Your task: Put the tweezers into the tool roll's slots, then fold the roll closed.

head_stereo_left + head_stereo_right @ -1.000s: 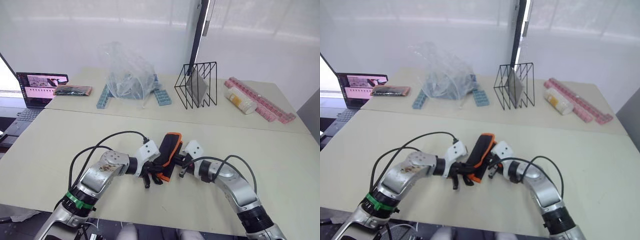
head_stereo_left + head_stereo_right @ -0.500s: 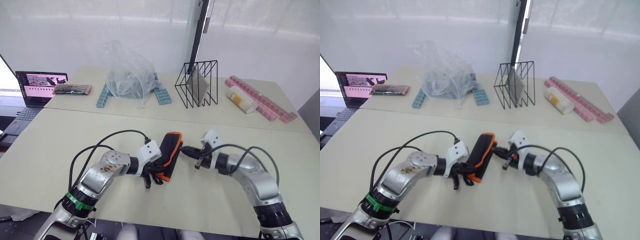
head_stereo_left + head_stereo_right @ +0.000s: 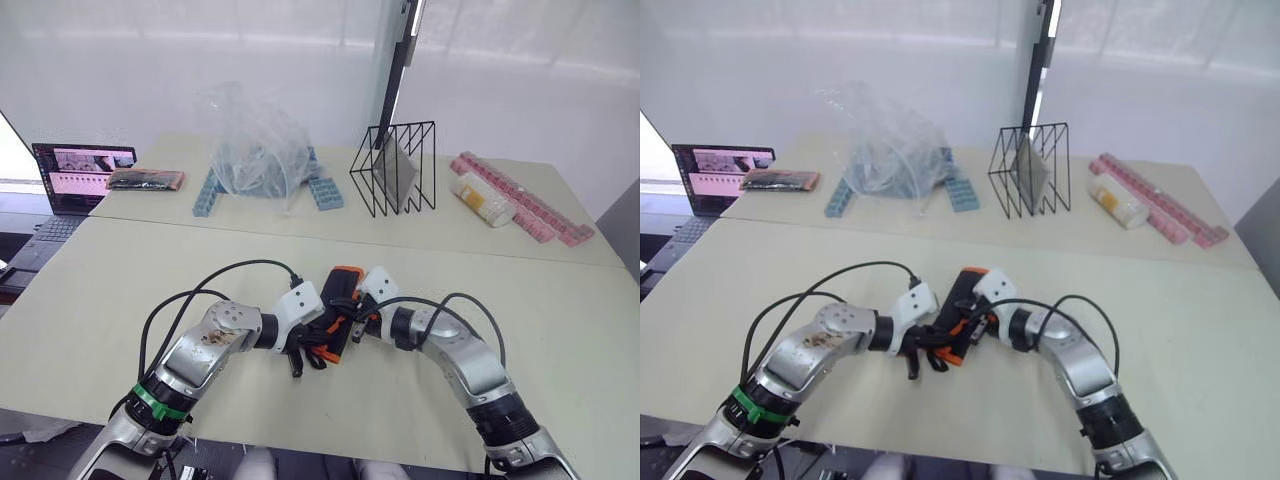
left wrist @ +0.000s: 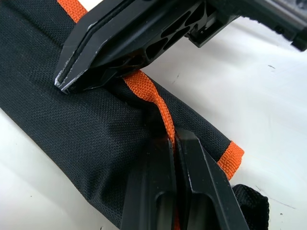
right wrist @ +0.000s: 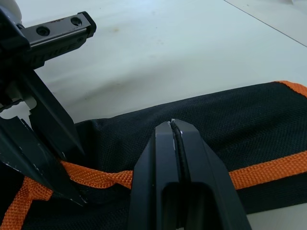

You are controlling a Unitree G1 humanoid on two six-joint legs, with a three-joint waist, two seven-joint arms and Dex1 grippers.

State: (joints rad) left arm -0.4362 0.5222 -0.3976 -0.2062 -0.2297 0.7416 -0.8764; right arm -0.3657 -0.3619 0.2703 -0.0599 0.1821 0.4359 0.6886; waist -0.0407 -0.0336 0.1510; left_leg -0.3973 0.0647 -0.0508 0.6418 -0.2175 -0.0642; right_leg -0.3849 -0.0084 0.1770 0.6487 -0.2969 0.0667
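Note:
The tool roll (image 3: pixel 341 287) lies folded shut on the table's middle, black with orange edging (image 4: pixel 144 88). My left gripper (image 3: pixel 316 347) is at its near end, shut on the orange edge strip (image 4: pixel 173 136). From the right side my right gripper (image 3: pixel 352 326) comes in, shut, its tips (image 5: pixel 171 123) pressed against the roll's black fabric (image 5: pixel 230 134) beside the orange strip. The two grippers nearly meet over the roll. The tweezers and the slots are hidden inside the fold.
Along the table's far side stand a laptop (image 3: pixel 78 175), a flat dark pouch (image 3: pixel 146 180), a clear plastic bag (image 3: pixel 255 145) over blue blocks, a black wire rack (image 3: pixel 393 170), a pale bottle (image 3: pixel 480 200) and pink pill boxes (image 3: pixel 525 210).
Half a second ago my right gripper had drawn away to the right of the roll; it is now back against it. The left gripper and the roll have stayed put.

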